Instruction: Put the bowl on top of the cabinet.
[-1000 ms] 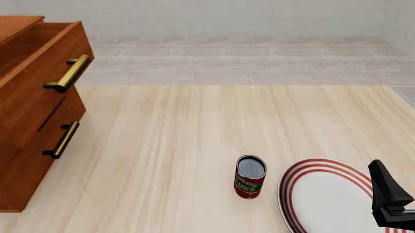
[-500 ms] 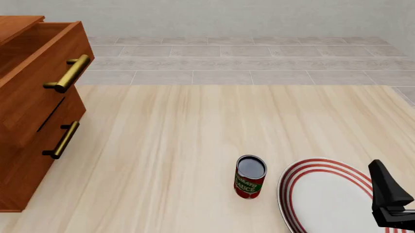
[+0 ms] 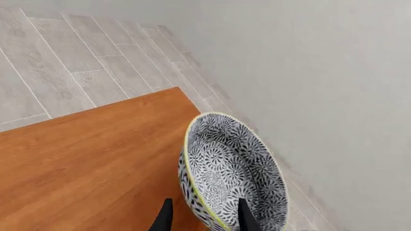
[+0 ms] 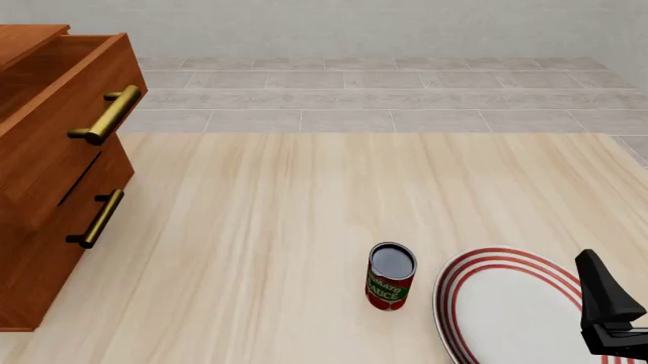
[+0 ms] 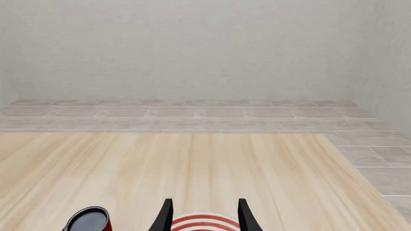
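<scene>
Resting on the cabinet (image 3: 83,163) top near its far corner by the wall, the bowl (image 3: 234,175) looks tilted in the left wrist view, patterned inside facing the camera. Left gripper (image 3: 204,219) straddles the bowl's near rim, one finger (image 3: 164,219) outside, the other (image 3: 246,217) inside; the jaws look wide apart around that rim, and actual contact is hard to confirm. Bowl not visible in front view. Front view shows cabinet (image 4: 56,167) at desk's left edge, top drawer pulled out, brass handles (image 4: 105,115) on the fronts. Desk (image 4: 303,205) is pale wood. Can (image 4: 391,276) stands upright near the front, just beside white plate with red rings (image 4: 506,311). Right gripper (image 4: 608,311) sits over the plate's right side; right wrist view shows its jaws (image 5: 204,216) apart, nothing between them, plate (image 5: 204,224) and can (image 5: 88,220) below.
</scene>
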`<state>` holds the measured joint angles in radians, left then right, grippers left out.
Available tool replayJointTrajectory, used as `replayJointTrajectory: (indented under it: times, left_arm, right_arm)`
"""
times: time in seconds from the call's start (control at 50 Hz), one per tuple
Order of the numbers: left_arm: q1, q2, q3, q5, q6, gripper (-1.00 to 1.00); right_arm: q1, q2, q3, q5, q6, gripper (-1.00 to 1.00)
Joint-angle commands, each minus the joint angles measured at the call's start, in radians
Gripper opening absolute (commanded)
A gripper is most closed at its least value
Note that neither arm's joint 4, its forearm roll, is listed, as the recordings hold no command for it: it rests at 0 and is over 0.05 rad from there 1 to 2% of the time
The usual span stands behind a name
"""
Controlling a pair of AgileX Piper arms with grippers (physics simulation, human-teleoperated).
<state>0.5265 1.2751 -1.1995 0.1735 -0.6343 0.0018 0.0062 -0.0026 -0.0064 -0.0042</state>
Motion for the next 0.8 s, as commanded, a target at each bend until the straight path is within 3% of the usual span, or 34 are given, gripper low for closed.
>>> replayJointTrajectory:
  times: [0.02, 0.8]
  left_arm:
    - [-0.03, -0.083, 0.021, 0.02, -0.005, 1.0]
    - [-0.138, -0.271, 0.093, 0.059, -0.002, 1.0]
  right_arm:
    - [0.0, 0.0, 0.0, 0.0, 0.0, 1.0]
    - [0.0, 0.0, 0.0, 0.0, 0.0, 1.0]
